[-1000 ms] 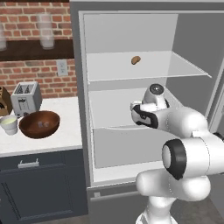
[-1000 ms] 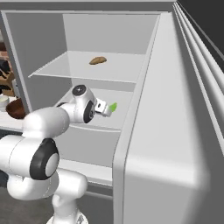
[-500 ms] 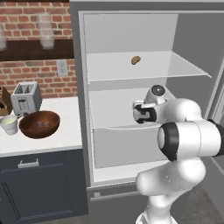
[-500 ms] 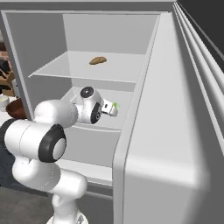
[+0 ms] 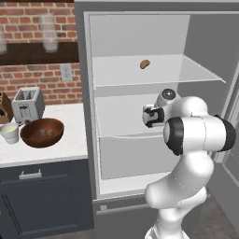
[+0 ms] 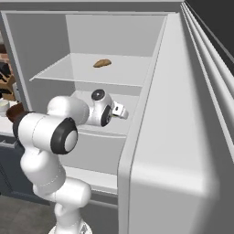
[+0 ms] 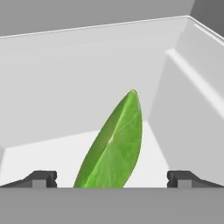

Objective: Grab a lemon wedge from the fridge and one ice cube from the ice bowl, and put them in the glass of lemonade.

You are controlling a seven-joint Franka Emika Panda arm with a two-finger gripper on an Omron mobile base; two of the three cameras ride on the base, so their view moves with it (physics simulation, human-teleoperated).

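Around the gripper [image 7: 111, 179] on all sides stands the fridge [image 5: 88, 116], its door swung wide so the arm can reach the white interior. The hand is inside the middle compartment, pointed toward the back wall. That pose is consistent with a straight-in approach along the shelf.

Above the gripper, on the clear upper shelf [image 5: 163, 77], lies a small brown lump [image 5: 144, 64]. It is well apart from the hand and is not a task item.

Well off to the gripper's left, outside the fridge, the counter [image 5: 60, 149] carries the remaining task items. The ice bowl [image 5: 42, 132] sits near the front. The glass of lemonade [image 5: 10, 133] stands just beside it on the far side. A toaster [image 5: 28, 104] stands behind both. They are grouped there, in my judgement, so that the drop into the glass is a short carry once the pick is made.

Directly ahead of the gripper, between its two fingertips [image 7: 43, 178], stands the lemon wedge [image 7: 116, 144]. It rests on the middle shelf floor, leaning on edge, close in front of the camera.

The jaws stand fully spread, one tip to either side of the wedge, with clear shelf showing between each tip and the fruit. Nothing is grasped. The wedge appears centred for a closing pinch. The step in hand is judged to be the final approach before gripping.
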